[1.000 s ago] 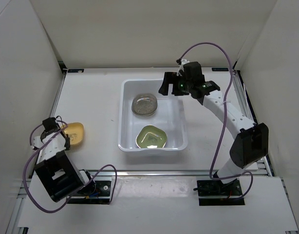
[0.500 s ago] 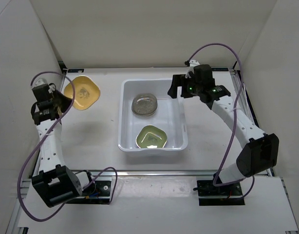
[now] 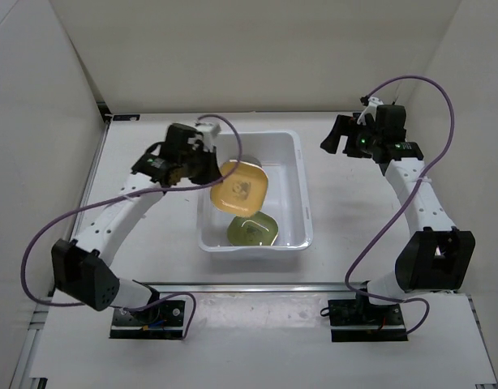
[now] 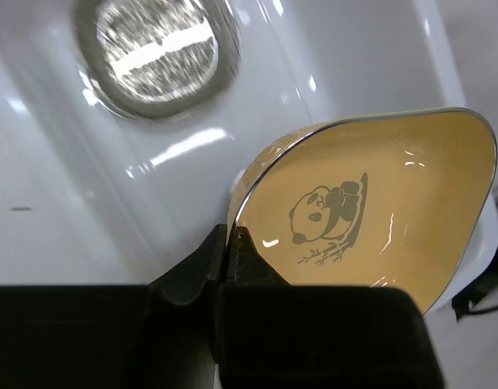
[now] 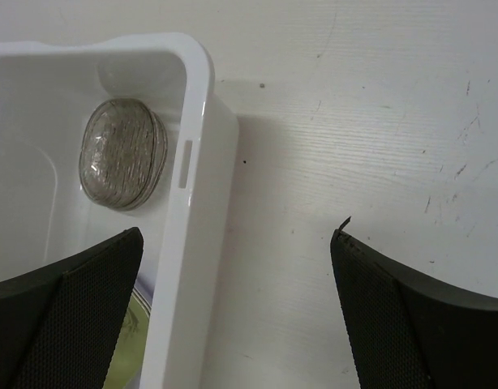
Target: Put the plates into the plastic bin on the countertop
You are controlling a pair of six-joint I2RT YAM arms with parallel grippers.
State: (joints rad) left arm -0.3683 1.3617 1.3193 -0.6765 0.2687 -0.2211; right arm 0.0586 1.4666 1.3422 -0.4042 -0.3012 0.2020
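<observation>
- The yellow-orange plate (image 3: pixel 239 188), a rounded square, is pinched at one side by the left gripper (image 3: pixel 208 172), whose fingers are nearly closed on its rim.
- It hangs tilted beyond the fingertips, above the inside of the plastic bin (image 3: pixel 302 174).
- Its face carries a printed panda beside a bamboo sprig, seen in the left wrist view.
- Below it in the bin lie a light-green plate (image 3: pixel 254 231) and a round speckled plate (image 4: pixel 156 53).
- The right gripper (image 3: pixel 337 139) holds nothing, fingers spread wide.
- Between those fingers is bare countertop (image 5: pixel 330 146); the bin's corner sits at the inner finger.
</observation>
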